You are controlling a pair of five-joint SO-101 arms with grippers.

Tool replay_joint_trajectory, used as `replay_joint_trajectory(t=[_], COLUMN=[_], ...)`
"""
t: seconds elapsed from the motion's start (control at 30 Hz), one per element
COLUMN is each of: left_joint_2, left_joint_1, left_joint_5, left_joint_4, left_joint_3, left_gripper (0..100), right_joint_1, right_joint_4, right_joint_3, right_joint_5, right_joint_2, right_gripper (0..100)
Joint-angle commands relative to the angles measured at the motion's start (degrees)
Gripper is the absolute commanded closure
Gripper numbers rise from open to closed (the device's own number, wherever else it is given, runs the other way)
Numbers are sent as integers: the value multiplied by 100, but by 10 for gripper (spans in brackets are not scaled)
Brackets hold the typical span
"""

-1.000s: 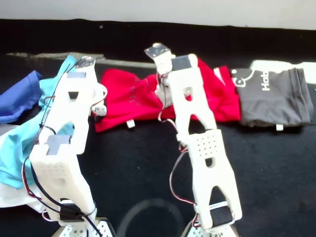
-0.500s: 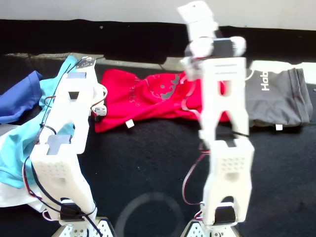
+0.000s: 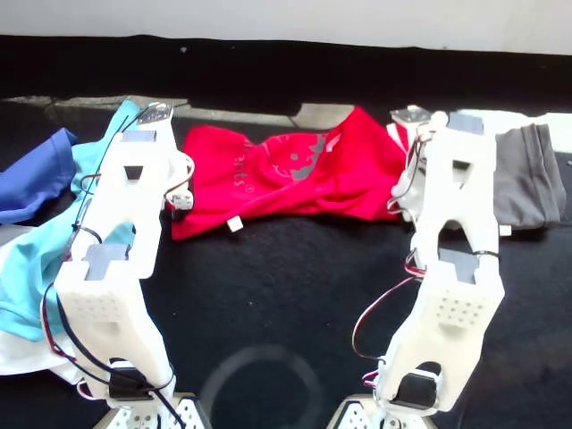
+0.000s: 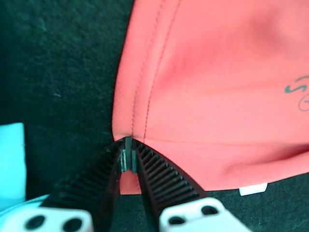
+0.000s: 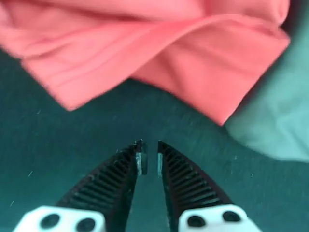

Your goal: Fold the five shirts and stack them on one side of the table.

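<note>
Left wrist view, end effector (image 4: pixel 128 157) pinching red shirt (image 4: pixel 217 96) corner

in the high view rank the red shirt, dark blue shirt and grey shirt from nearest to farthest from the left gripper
1. red shirt: middle of the table, its left corner pinched in the left gripper.
2. dark blue shirt: at the left edge of the view, past the light blue shirt.
3. grey shirt: at the far right end.

A black cloth-covered table (image 3: pixel 268 295) runs back to a pale wall (image 3: pixel 286 16) behind.
</note>
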Motion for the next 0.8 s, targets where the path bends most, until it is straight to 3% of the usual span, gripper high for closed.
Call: replay_joint_trajectory(t=[0.0,0.33,0.53,0.77], left_joint_2=[-22,-22,4,426], left_joint_1=[-145,-145,-145,-171], left_joint_5=[-26,-26,-26,-26], left_joint_4=[18,9,9,35], left_joint_3=[-127,-127,-127,-268], left_gripper=[990,990,990,990], right_joint_1=[-207,-1130,-1253,-1262], right_joint_4=[-725,-2123,-3002,-2589], right_joint_3=[321,453,57,-875], right_joint_5=[62,-589,-976,-1451], right_joint_2=[-374,-365,92,224], right_gripper=[950,950,950,943])
